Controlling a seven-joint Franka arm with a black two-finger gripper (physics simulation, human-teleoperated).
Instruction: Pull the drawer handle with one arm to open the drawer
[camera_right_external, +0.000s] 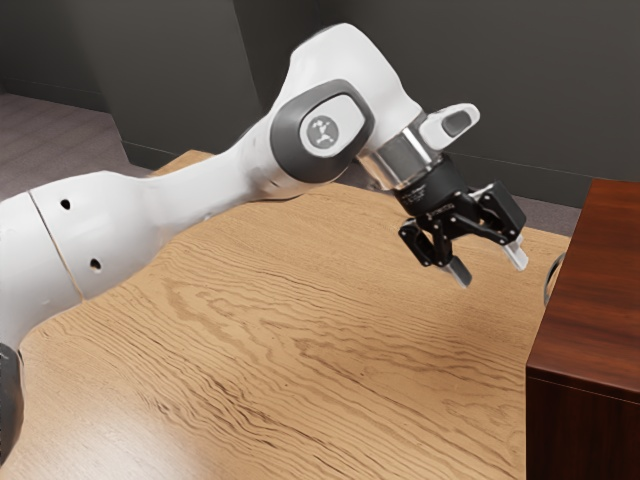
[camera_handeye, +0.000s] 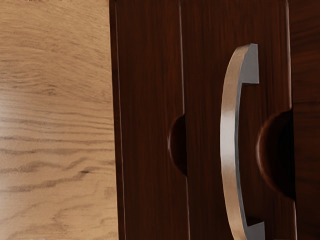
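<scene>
- The table (camera_right_external: 300, 330) is a broad top of pale, strongly grained wood. The stretch between the arm and the cabinet is bare.
- Behind the table stands a dark grey wall (camera_right_external: 180, 70), and a strip of grey floor (camera_right_external: 50, 130) shows at the exterior view's left.
- The white arm (camera_right_external: 200, 220) comes in from the exterior view's left and reaches over the table toward the right, its hand tilted down and forward.
- The claw (camera_right_external: 488, 266) hangs in the air above the table, near the cabinet's front and apart from it. Its two black fingers are spread wide with nothing between them.
- Nothing lies in the gap between the fingertips and the cabinet.
- The cabinet (camera_right_external: 590, 300) stands on the table at the exterior view's right edge. It is a dark reddish-brown wooden box whose flat top is a lighter tone than the shaded side facing the camera.
- In the exterior view, the handle (camera_right_external: 549, 277) shows as a thin grey curve sticking out from the cabinet's front, on the side facing the claw.
- In the wrist view the drawer front (camera_handeye: 150, 125) shows as dark, glossy red-brown wood split by straight seams into panels, and it meets the table (camera_handeye: 50, 125) along a straight edge.
- The handle (camera_handeye: 231, 150) is a brushed-metal bow, a slim arc fixed to the wood at both ends and standing clear of it in the middle.
- Two rounded dark shapes (camera_handeye: 277, 155) lie on the wood beside the bow, one on each side.
- Whether the drawer is pulled out at all cannot be told.
</scene>
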